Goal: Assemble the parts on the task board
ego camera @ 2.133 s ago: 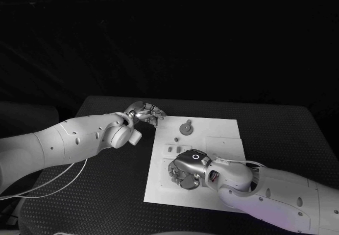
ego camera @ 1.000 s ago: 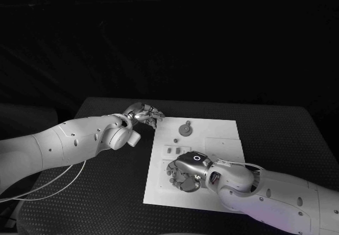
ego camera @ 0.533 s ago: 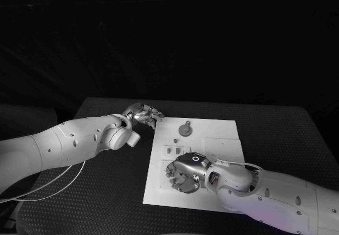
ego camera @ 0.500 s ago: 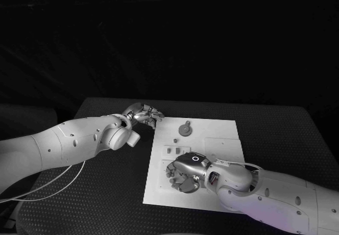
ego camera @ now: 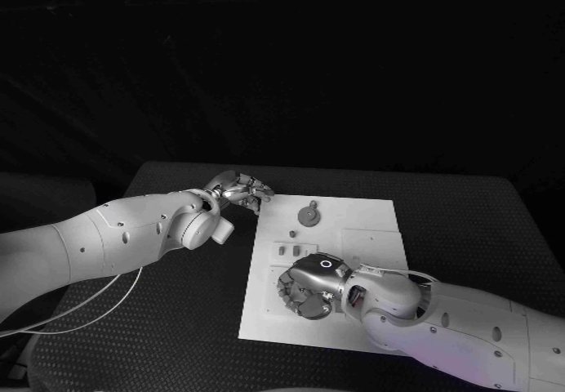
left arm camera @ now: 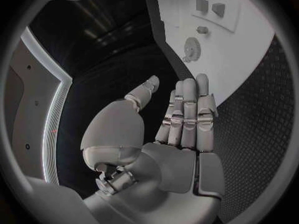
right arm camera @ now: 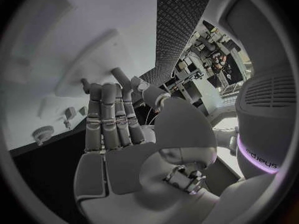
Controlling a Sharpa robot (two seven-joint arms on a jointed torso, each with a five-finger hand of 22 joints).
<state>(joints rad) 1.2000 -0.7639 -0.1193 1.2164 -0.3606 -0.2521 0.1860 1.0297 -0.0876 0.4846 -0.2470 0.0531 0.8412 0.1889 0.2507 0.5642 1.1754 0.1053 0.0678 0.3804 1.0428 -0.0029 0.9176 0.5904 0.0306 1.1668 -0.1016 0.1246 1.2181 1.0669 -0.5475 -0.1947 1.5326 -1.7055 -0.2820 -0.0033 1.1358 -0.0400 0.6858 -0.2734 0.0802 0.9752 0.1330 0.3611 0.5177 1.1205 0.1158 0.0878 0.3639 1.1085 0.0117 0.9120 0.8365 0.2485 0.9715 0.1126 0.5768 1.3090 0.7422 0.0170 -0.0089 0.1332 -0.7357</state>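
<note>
The white task board (ego camera: pixel 353 245) lies in the middle of the black surface (ego camera: pixel 471 220). A round toothed part (ego camera: pixel 309 216) sits near the board's far edge, with small blocks (ego camera: pixel 288 251) nearer its middle. The right hand (ego camera: pixel 309 291) hangs over the board's near left portion, fingers (right arm camera: pixel 109 119) curled in toward the thumb, holding nothing. The left hand (ego camera: pixel 242 189) is just off the board's far left corner, fingers (left arm camera: pixel 187 114) extended side by side, empty.

In front of me is the black table (ego camera: pixel 176 327), its top covered in a fine bumpy texture. The white task board (ego camera: pixel 353 214) lies flat on it near the middle, its long side running away from me. A thin pale cable (ego camera: pixel 88 306) trails across the table's near left part.
</note>
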